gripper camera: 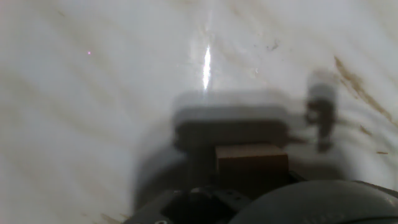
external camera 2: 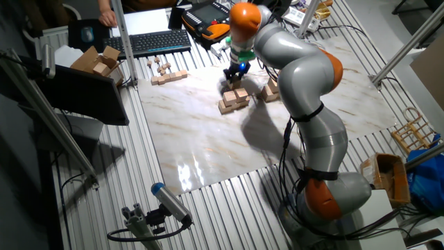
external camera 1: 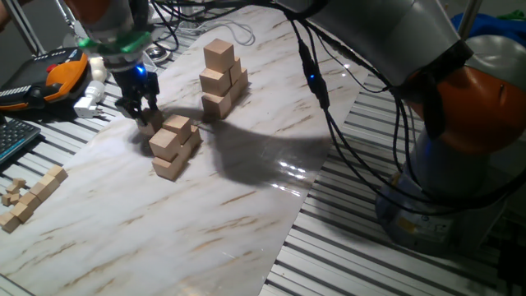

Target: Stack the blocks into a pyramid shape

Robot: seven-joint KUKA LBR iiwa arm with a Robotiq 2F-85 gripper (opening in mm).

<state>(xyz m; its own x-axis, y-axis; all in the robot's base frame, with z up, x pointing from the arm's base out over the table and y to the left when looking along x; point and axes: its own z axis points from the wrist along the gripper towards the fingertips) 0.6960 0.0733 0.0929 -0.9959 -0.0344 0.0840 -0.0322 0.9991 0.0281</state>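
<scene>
My gripper [external camera 1: 140,113] hangs at the left of the marble board, just left of a low pile of tan wooden blocks [external camera 1: 174,144]. It is shut on one block [external camera 1: 149,128], held just above the board. In the blurred hand view that block [gripper camera: 252,159] sits between the fingers, with its shadow on the board below. A taller stack of blocks [external camera 1: 222,78] stands behind and to the right. In the other fixed view the gripper [external camera 2: 234,76] is just behind the low pile [external camera 2: 234,99], with the taller stack [external camera 2: 270,89] beside it.
Small thin wooden pieces [external camera 1: 29,197] lie at the board's left edge. A keyboard [external camera 1: 12,136] and an orange-black pendant [external camera 1: 57,74] lie off the board at the left. Cables cross the back. An open cardboard box [external camera 2: 100,62] sits beyond the keyboard.
</scene>
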